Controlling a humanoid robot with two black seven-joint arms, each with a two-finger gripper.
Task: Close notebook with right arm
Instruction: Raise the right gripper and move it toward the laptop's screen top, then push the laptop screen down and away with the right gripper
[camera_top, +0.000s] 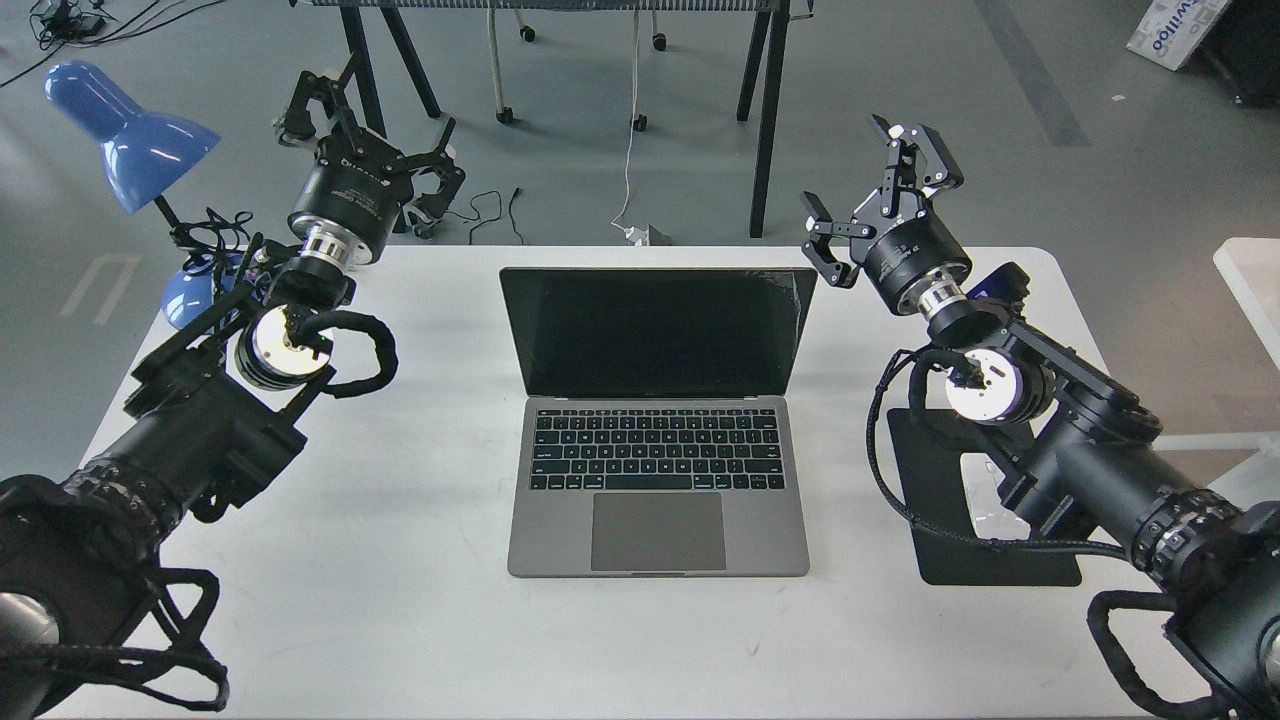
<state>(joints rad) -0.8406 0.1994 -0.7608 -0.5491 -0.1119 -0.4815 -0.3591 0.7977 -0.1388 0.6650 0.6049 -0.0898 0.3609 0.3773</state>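
Observation:
The notebook (657, 470) is a slim space-grey laptop in the middle of the white table (420, 620). It stands open, its black screen (655, 330) upright and facing me, keyboard and trackpad showing. My right gripper (868, 190) is open and empty, raised just right of the screen's top right corner, apart from it. My left gripper (370, 120) is open and empty, raised beyond the table's far left edge, well left of the notebook.
A flat black mouse pad (960, 540) lies right of the notebook, partly under my right arm. A blue desk lamp (130, 130) stands at the table's far left corner. Black table legs (765, 120) and cables show on the floor beyond.

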